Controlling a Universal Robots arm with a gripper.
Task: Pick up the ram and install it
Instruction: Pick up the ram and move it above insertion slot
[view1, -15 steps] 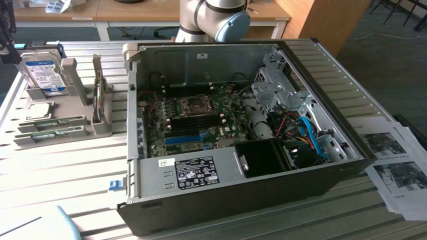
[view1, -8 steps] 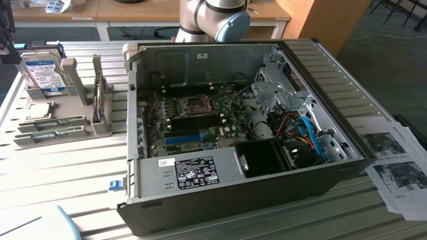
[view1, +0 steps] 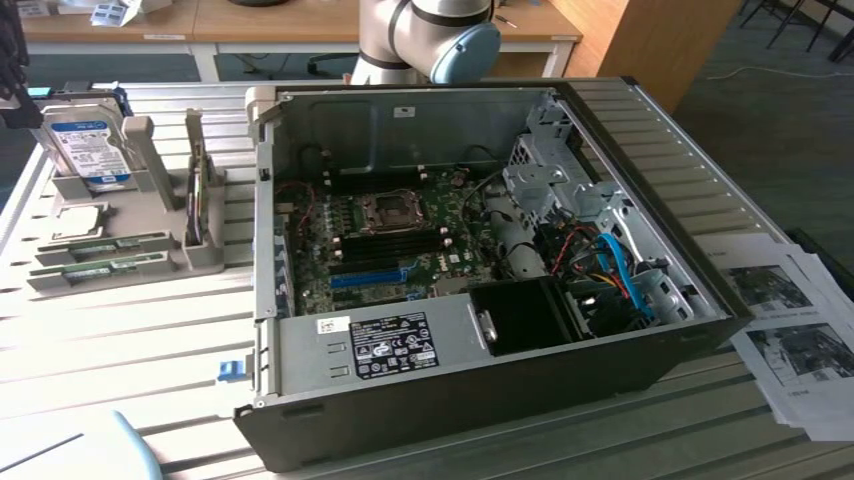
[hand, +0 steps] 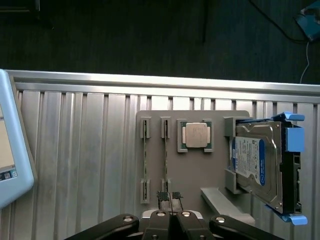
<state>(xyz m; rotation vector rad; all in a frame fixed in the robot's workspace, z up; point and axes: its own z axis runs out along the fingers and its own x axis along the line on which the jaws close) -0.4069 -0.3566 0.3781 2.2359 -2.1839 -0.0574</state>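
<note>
end effector is hanging over the ram with fingers pressed together, so I'm guessing it's risking jabbing the stick's edge instead of straddling it.

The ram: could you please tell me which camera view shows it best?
The exterior view: both ram sticks show their green faces and white labels, lying in the grey holder. The wrist view shows the sticks edge-on, as thin lines.

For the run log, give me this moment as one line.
gripper: shut, empty, over tray | ram: edge-up in tray, ungrasped | computer case: open
</note>
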